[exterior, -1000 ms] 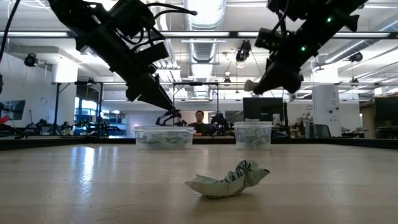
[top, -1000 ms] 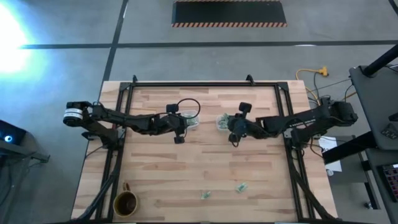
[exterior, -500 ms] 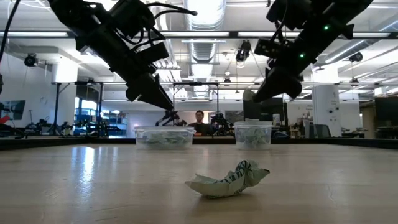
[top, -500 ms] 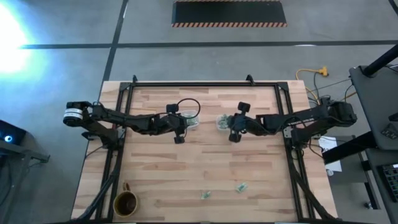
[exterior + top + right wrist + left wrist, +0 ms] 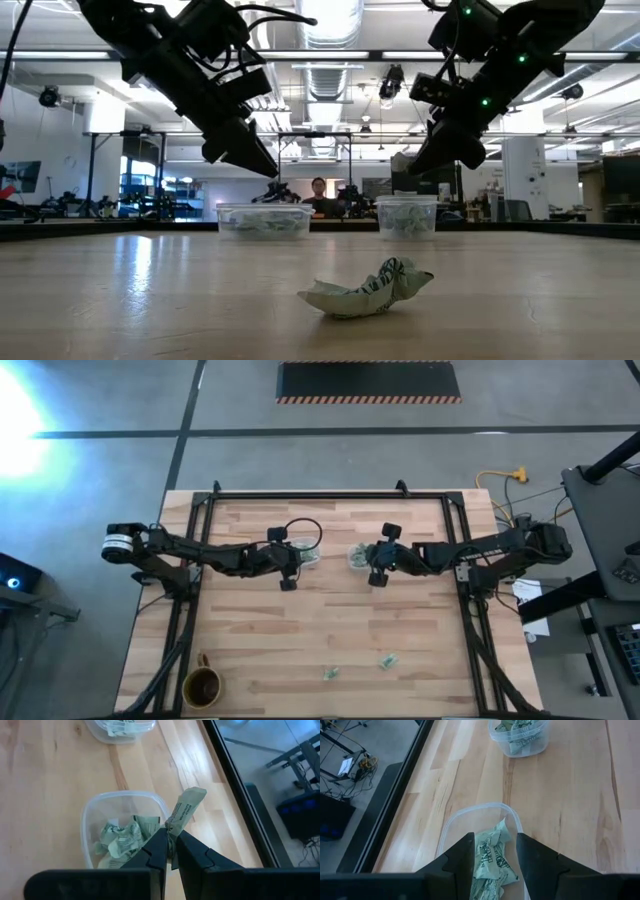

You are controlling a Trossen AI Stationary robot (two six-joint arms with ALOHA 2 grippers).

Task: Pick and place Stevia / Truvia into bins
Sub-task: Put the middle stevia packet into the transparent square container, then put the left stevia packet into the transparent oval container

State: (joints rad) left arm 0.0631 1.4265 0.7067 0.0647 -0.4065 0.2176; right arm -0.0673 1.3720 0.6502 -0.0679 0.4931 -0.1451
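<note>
Since the earlier frame the right tool (image 5: 170, 845) had been drawn a little nearer the smaller square bin (image 5: 95, 812), while the left arm and everything on the counter (image 5: 330, 610) were found unchanged. The right tool's fingers were nipped tight on one pale green packet (image 5: 185, 807), which stuck up from between them above that bin's rim on the side toward the counter's edge rail. Dark print ran along the held packet, but no word of it could be read. Crumpled packets (image 5: 122, 837) were already lying inside the square bin.

The left tool (image 5: 492, 852) was held with its fingers spread, nothing between them, directly above the wider round-cornered bin (image 5: 447, 827), in which more packets (image 5: 492, 862) were heaped; their lettering was likewise too creased to be made out.

From the high view the two bins sat side by side, apart, toward the far side of the counter, and a broad stretch of bare wood lay between them and the near edge. Well away from the square bin, close to that near edge, two loose packets (image 5: 330, 674) (image 5: 386, 661) were left. A brown mug (image 5: 202, 685) stood far from the square bin at the near left corner.
</note>
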